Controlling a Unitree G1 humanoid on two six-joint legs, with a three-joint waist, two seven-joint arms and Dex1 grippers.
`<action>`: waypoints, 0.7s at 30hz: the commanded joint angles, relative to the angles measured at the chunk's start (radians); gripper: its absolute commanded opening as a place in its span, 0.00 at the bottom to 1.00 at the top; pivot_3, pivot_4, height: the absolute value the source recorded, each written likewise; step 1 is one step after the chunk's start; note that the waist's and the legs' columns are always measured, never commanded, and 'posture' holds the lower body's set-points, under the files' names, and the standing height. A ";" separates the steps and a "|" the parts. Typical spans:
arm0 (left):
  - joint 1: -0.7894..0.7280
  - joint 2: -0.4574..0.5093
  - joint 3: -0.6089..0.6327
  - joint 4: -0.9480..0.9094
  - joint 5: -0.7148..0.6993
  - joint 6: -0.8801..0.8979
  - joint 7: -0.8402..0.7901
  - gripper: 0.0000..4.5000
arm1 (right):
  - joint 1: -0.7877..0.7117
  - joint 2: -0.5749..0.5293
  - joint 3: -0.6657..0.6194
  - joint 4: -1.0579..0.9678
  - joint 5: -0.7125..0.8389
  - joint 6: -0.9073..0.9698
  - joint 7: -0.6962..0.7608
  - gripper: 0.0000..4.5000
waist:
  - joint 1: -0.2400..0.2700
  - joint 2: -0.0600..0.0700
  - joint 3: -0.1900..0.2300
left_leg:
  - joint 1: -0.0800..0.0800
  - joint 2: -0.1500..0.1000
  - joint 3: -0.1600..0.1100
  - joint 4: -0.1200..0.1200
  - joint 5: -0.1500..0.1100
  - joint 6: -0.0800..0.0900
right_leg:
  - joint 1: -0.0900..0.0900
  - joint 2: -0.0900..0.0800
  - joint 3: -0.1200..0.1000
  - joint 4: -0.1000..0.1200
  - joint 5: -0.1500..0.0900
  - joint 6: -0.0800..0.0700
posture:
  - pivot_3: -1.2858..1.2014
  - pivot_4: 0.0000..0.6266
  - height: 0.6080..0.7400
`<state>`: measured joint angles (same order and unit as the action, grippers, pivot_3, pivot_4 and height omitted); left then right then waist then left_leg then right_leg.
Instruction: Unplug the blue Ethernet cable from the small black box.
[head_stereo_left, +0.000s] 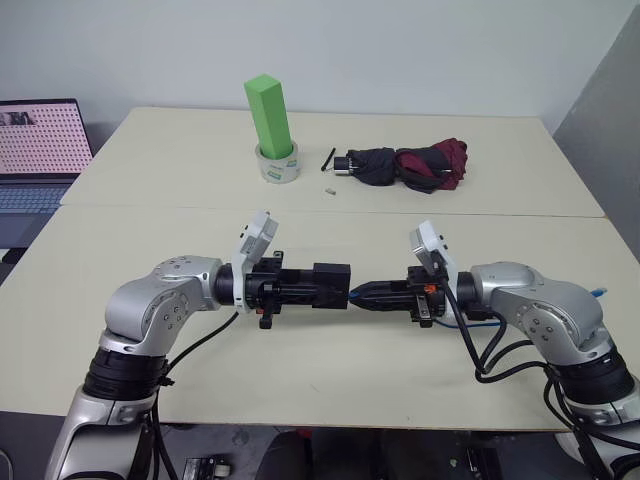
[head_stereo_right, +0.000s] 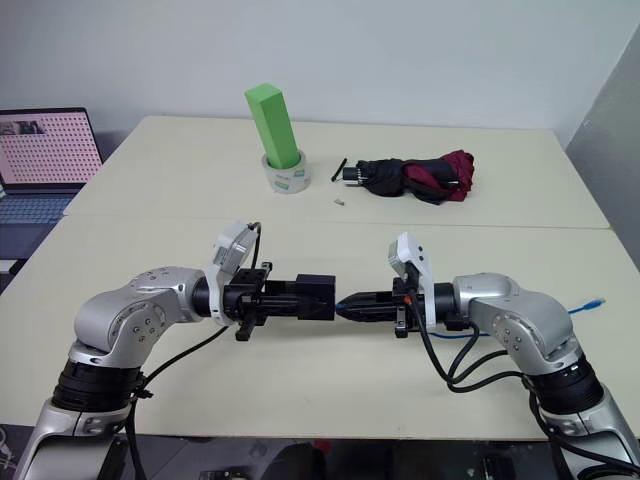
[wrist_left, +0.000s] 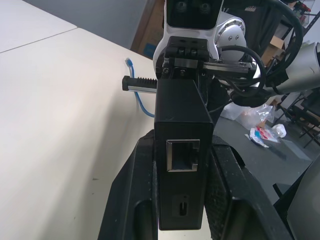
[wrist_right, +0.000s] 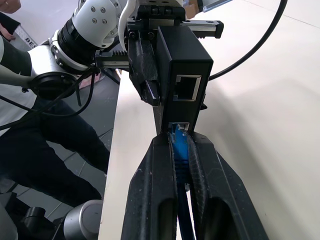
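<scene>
Left eye view runs from a laptop (head_stereo_left: 38, 150) at the table's left edge, its screen lit with a dotted pattern, across the pale table (head_stereo_left: 150, 230) to the grey wall on the right. Towards the far side stands a green block (head_stereo_left: 269, 115), upright inside a roll of tape (head_stereo_left: 279, 164). Just to the right of it lies a small pale bit on the tabletop, then a folded black-and-maroon umbrella (head_stereo_left: 410, 166).

Nearer, both arms meet above the table, each pointing inward and roughly level. The left gripper (head_stereo_left: 305, 285) has its fingers clamped on the small black box (head_stereo_left: 331, 283), holding it by its sides. In the left wrist view the box (wrist_left: 181, 150) sits between the two black fingers (wrist_left: 131, 200), one empty port facing the camera.

To the right of the box, the right gripper (head_stereo_left: 365, 295) has its fingertips right up against the box's end. The right wrist view shows its fingers (wrist_right: 152, 195) closed on the blue Ethernet cable (wrist_right: 180, 155) at its plug, which sits in the lower port of the box (wrist_right: 186, 65); the port above it is empty. The cable runs back between the fingers towards the wrist. Farther right, in the right eye view, the cable's free end (head_stereo_right: 594, 302) lies on the table beside the right arm.
</scene>
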<state>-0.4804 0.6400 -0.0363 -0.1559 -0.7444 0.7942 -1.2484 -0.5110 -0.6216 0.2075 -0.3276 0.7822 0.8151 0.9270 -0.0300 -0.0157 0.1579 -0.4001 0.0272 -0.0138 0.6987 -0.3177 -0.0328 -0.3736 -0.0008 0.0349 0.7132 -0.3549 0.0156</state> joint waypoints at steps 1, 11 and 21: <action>-0.003 0.012 0.009 -0.040 -0.011 -0.021 -0.015 0.17 | -0.022 -0.001 -0.023 0.000 -0.026 -0.004 0.002 0.01 | 0.000 0.000 0.000 | 0.000 0.000 0.000 0.000 0.000 0.000 | 0.000 0.000 0.000 0.000 0.000 0.000 | 0.52 0.24 1.00; 0.038 0.086 -0.037 -0.037 0.117 -0.169 -0.062 0.17 | 0.004 -0.063 -0.039 0.032 -0.085 -0.021 0.046 0.01 | 0.000 0.000 0.000 | 0.000 0.000 0.000 0.000 0.000 0.000 | 0.000 0.000 0.000 0.000 0.000 0.000 | 0.52 0.24 1.00; 0.065 0.048 -0.010 0.024 0.212 -0.282 0.056 0.17 | -0.076 0.102 0.005 0.375 -0.502 -0.369 -0.289 0.01 | -0.002 0.000 0.000 | 0.000 0.000 0.001 -0.001 0.000 0.000 | 0.000 0.000 0.001 0.000 0.000 0.000 | 0.52 0.24 1.00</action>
<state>-0.4076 0.7027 -0.0755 -0.1398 -0.5554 0.5554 -1.2316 -0.5445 -0.5536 0.2153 -0.0500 0.4075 0.5646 0.7656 -0.0316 -0.0156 0.1580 -0.3998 0.0269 -0.0126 0.6982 -0.3177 -0.0328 -0.3747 -0.0007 0.0361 0.7140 -0.3549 0.0156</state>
